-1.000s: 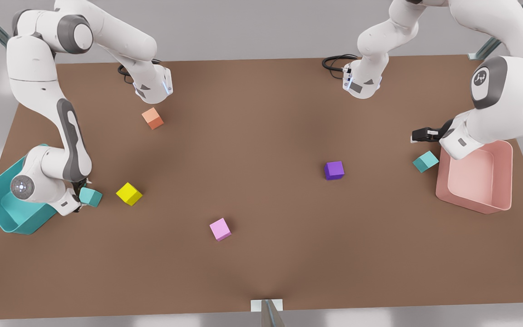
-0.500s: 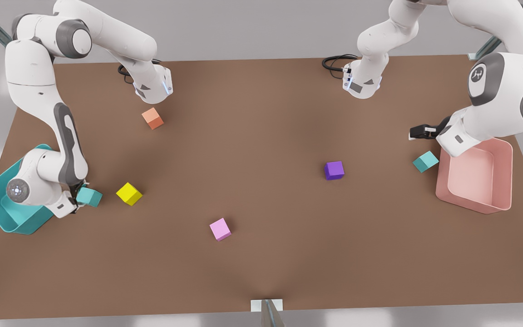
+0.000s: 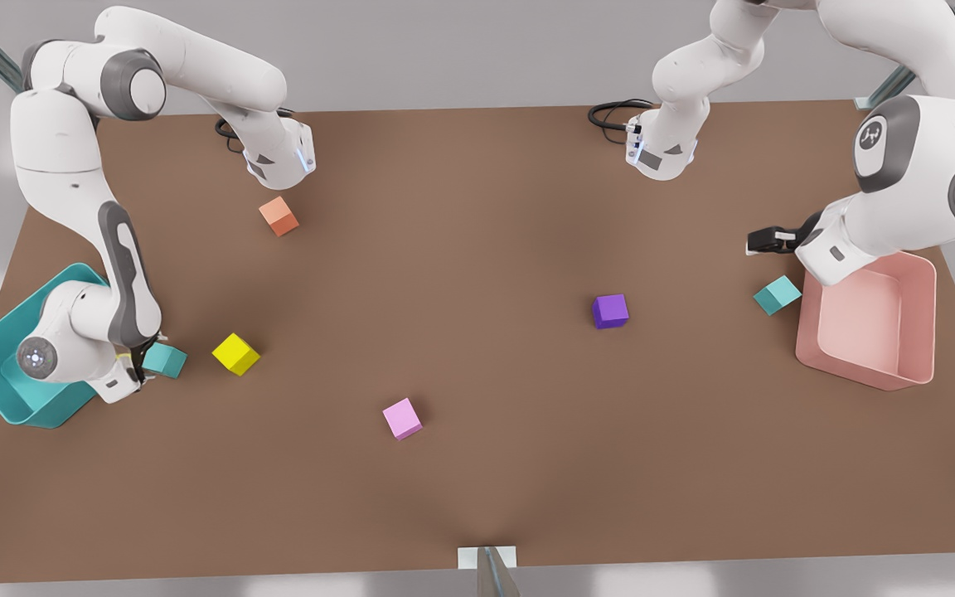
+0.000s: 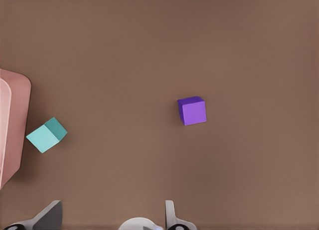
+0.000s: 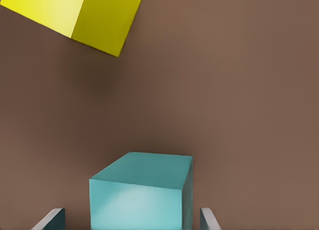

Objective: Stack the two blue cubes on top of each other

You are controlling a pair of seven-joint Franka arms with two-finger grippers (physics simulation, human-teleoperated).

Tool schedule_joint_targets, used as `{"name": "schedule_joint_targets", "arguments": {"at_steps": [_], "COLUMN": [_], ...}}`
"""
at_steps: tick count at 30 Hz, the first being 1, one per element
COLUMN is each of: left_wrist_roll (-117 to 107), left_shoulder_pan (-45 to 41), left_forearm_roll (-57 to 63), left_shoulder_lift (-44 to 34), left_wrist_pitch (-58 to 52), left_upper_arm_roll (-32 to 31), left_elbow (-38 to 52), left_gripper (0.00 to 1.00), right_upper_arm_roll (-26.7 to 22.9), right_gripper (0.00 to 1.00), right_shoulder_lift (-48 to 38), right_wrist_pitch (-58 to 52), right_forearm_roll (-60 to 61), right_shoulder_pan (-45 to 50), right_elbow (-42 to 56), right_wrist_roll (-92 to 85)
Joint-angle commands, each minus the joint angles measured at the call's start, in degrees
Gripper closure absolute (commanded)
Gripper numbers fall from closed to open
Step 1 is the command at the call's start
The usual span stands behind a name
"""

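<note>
Teal cube [image 5: 141, 192] sits between right gripper [image 5: 130, 221] fingers, gaps either side, not clamped. Looks light, rigid; grip flat opposite faces. Left gripper [image 4: 107, 216] open, empty, waiting near second teal cube [image 4: 46, 134].

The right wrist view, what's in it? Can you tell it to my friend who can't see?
A blue cube sits on the brown table, right between the right gripper's two open fingers, which stand a little apart from its sides. A yellow cube lies farther off on the table.

Matt teal cubes [image 3: 166, 360] (glossy white arms [image 3: 125, 274]).
</note>
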Motion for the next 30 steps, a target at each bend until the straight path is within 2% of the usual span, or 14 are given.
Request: {"name": "schedule_joint_targets", "arguments": {"at_steps": [1,14,16,20,22,27,30], "left_wrist_roll": [-0.1,-0.1,0.0,-0.1,-0.1,-0.1,-0.2], "left_shoulder_pan": [0.1,-0.1,-0.1,0.0,0.0,0.2,0.6], "left_forearm_roll": [0.0,0.2,0.2,0.1,0.1,0.2,2.6], "left_shoulder_lift": [0.0,0.0,0.1,0.1,0.1,0.3,2.0], "left_wrist_pitch": [-0.1,0.1,0.2,0.2,0.2,0.0,1.7], "left_upper_arm_roll": [-0.1,-0.2,-0.2,-0.2,-0.2,-0.2,0.0], "left_elbow": [0.0,0.0,0.0,0.0,0.0,-0.2,-0.6], "left_gripper": [0.00,0.00,0.00,0.00,0.00,0.00,0.00], "right_upper_arm_roll": [-0.1,-0.5,-0.5,-0.5,-0.5,0.6,0.6], "right_gripper": [0.00,0.01,0.09,0.48,0.58,0.58,0.58], "right_shoulder_lift": [0.5,2.8,2.9,3.0,2.9,2.6,2.3], "right_wrist_pitch": [0.1,0.4,0.4,-0.2,-0.7,-14.7,-22.0], "right_forearm_roll": [0.0,0.0,0.0,-0.1,-0.1,3.2,6.5], "right_shoulder_pan": [0.0,0.1,0.1,0.1,0.1,2.1,10.0], "right_elbow": [0.0,0.1,0.2,0.9,1.9,11.7,20.7], "right_wrist_roll": [3.9,5.3,5.3,5.0,4.8,5.6,12.2]}}
